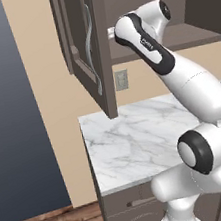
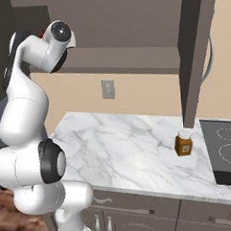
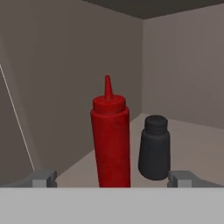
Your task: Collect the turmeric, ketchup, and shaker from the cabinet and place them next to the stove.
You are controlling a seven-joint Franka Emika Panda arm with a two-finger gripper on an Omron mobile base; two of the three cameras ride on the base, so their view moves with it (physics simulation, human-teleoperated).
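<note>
here, turmeric (image 2: 184, 142) pale label, unreadable

Glossy red ketchup (image 3: 110, 142) — matt black shaker (image 3: 154, 148)

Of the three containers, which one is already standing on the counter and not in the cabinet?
The turmeric, the amber jar with a white lid, beside the stove.

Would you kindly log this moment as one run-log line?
turmeric: on counter beside stove | ketchup: upright in cabinet | shaker: beside ketchup | gripper: open, facing ketchup
</note>
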